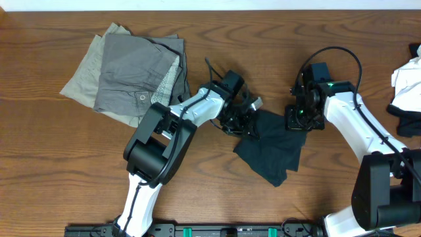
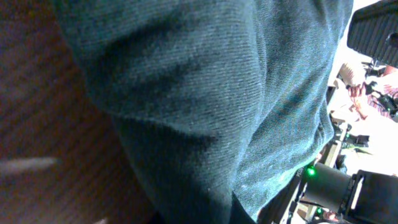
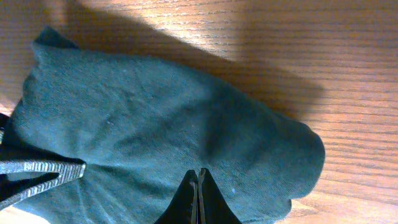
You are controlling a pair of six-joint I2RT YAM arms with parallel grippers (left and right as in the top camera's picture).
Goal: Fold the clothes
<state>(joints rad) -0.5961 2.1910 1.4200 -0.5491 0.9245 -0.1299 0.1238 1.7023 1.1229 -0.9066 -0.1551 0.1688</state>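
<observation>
Closest to the right wrist camera, the right claw (image 3: 198,186) has its two fingers pressed flat together, pinching a fold of the black garment (image 3: 161,124), and creases fan out from the pinch. At the left edge of that same view a ribbed fingertip, probably the left claw's, lies closed against the cloth. The left wrist camera sees the same dark knit (image 2: 217,93) across the middle of its view, with the wooden counter at left and robot parts at right. The left claw's own fingers are hidden there, but it is drawn tight, seemingly with the garment's edge nipped in it. From overhead, the black garment (image 1: 270,151) lies crumpled in the middle of the wooden counter (image 1: 66,171). Its lower corner points toward the robot's side and its upper edge is caught between the two arms. The left claw (image 1: 245,118) sits at the upper left of the garment and the right claw (image 1: 296,122) at the upper right, both down at the cloth and near each other. Farther back on the left, a folded grey piece (image 1: 135,72) with a button at its waistband rests on top of a khaki piece (image 1: 82,79), well apart from the black garment. At the far right edge lies some white and dark cloth (image 1: 408,85), partly cut off by the frame.
</observation>
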